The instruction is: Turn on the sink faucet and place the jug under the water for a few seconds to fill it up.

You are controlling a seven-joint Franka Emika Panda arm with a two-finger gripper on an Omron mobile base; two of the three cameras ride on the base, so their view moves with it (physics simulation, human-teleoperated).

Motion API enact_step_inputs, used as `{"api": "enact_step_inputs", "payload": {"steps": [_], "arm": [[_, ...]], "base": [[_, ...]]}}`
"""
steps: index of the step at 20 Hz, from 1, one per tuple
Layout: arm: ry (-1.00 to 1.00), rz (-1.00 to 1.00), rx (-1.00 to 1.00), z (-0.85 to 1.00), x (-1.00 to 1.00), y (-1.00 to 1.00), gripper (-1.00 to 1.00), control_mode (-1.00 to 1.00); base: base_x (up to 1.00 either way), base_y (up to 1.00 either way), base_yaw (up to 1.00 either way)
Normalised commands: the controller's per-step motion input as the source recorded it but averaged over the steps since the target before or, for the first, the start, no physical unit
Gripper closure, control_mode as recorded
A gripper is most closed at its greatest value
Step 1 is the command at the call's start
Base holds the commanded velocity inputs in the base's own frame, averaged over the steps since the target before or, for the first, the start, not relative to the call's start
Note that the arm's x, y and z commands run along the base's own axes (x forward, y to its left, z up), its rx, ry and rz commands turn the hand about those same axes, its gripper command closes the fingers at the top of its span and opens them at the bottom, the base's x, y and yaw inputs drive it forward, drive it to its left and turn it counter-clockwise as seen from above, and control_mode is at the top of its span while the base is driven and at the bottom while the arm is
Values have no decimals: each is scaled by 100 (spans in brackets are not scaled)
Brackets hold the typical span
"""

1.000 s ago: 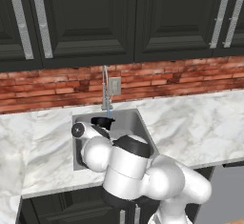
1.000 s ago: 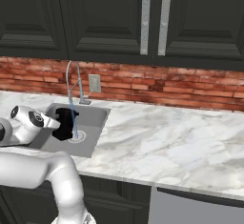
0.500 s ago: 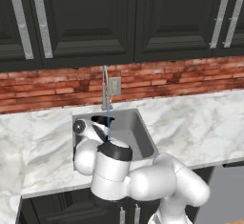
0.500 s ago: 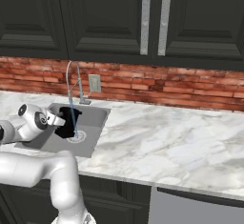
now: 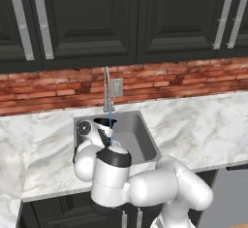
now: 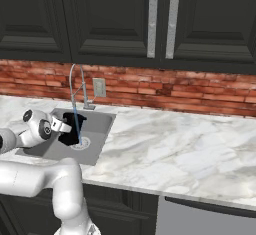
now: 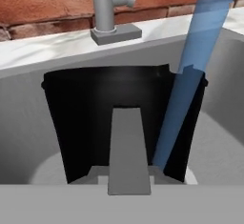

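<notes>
Gripper (image 6: 64,128) is clamping the black jug (image 6: 71,129) by its near wall, holding it upright inside the sink (image 5: 140,135). Water (image 7: 190,75) is running from the sink faucet (image 5: 107,89) in a thin blue stream, passing just along the jug's rim edge. White marble countertop (image 6: 175,149) is surrounding the basin.

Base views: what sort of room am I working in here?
A kitchen, rendered rather than real. A sink with a faucet is set into a marble counter, below a red brick backsplash and dark cabinets.
</notes>
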Motion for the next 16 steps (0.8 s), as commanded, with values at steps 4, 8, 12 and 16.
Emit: {"api": "enact_step_inputs", "payload": {"steps": [4, 8, 12, 16], "arm": [[-6, 0, 0, -4, 0, 0, 100, -100], [-4, 0, 0, -12, 1, 0, 100, -100], [-4, 0, 0, -14, 7, 0, 100, -100], [-5, 0, 0, -13, 10, 0, 100, -100]], "base": [[0, 0, 0], [0, 0, 0], [0, 0, 0], [0, 0, 0]]}}
